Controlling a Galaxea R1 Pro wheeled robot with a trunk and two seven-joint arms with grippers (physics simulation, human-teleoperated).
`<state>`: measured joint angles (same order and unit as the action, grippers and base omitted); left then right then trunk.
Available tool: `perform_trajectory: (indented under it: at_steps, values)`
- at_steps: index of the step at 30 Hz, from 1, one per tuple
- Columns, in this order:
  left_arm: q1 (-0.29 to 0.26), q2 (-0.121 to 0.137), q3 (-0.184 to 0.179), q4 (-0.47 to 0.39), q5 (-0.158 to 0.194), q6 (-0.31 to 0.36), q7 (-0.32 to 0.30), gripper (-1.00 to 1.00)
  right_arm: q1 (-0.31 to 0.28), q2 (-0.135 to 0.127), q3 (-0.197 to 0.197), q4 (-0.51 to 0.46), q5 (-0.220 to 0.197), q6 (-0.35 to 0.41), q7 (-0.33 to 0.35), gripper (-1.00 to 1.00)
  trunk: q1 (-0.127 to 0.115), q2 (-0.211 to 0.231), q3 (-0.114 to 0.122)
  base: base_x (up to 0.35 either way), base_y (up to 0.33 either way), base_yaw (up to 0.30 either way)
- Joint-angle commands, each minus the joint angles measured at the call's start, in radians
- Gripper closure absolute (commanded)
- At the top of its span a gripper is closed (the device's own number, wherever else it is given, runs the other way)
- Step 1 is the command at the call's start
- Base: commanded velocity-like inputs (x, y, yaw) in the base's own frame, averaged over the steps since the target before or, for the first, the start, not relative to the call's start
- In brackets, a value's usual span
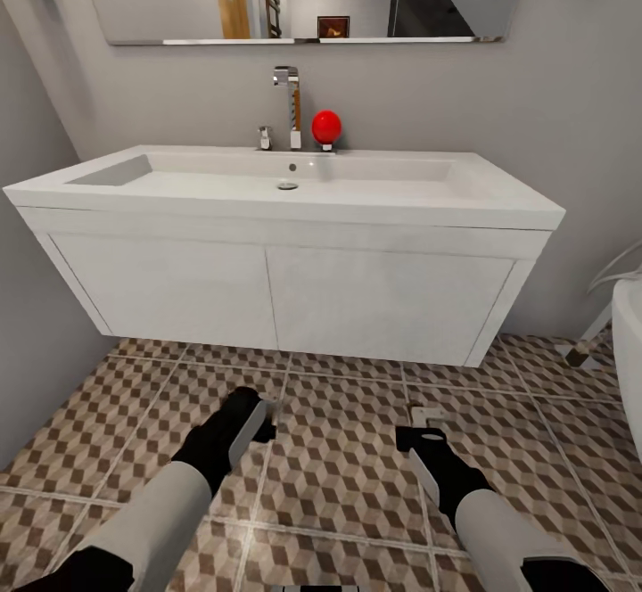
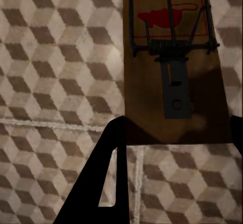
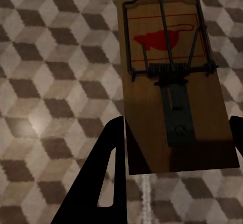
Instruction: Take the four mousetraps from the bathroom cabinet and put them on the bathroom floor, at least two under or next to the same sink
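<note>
mousetrap (image 3: 174,82) between right fingers (image 3: 98,183), mousetrap (image 2: 172,62) between left fingers (image 2: 96,183)

Mousetrap (image 2: 172,57) cropped at frame edge.

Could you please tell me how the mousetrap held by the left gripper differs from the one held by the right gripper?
The left mousetrap is cut off at the far end of its wrist view, and its near end lies in dark shadow. The right mousetrap shows whole and its near end is also in dark shadow. Both are tan wooden boards with a red print, a wire bar and a spring, each clamped at one end between its gripper's jaws above the bathroom floor.
</note>
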<state>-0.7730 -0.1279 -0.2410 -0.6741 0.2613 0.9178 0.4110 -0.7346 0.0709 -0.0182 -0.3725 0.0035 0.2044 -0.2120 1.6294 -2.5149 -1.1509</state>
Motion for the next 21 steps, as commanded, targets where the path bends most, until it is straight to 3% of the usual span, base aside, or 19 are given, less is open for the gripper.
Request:
perform_trajectory:
  at_steps: [1, 6, 10, 11, 17, 21]
  values:
    - [-0.001, 0.000, -0.003, -0.019, 0.010, -0.005, 0.014, 1.00, 0.000, 0.000, -0.002, -0.002, 0.000, 0.006, -0.003, 1.00, 0.000, 0.000, -0.001, 0.000, 0.000, 0.000]
    - [-0.001, 0.001, -0.001, -0.051, 0.009, -0.075, 0.024, 1.00, 0.000, 0.000, -0.002, -0.002, 0.000, 0.006, -0.003, 1.00, 0.000, 0.000, -0.001, 0.000, 0.000, 0.000]
    - [-0.002, 0.005, -0.004, -0.020, 0.010, -0.294, 0.024, 1.00, 0.000, 0.000, -0.002, -0.002, 0.001, 0.006, -0.003, 1.00, 0.000, 0.000, -0.001, 0.000, 0.000, 0.000]
    - [-0.002, 0.006, -0.005, -0.011, 0.011, -0.324, 0.024, 1.00, 0.000, 0.000, -0.002, -0.002, 0.001, 0.006, -0.003, 1.00, 0.000, 0.000, -0.001, 0.000, 0.000, 0.000]
    - [-0.002, 0.003, -0.004, 0.130, 0.016, -0.376, 0.018, 1.00, 0.000, 0.000, -0.002, -0.002, 0.001, 0.006, -0.003, 1.00, 0.000, 0.000, -0.001, 0.000, 0.000, 0.000]
    - [-0.002, 0.004, -0.008, 0.154, 0.007, -0.387, 0.016, 1.00, 0.000, 0.000, -0.002, -0.002, 0.001, 0.006, -0.003, 1.00, 0.000, 0.000, -0.001, 0.000, 0.000, 0.000]
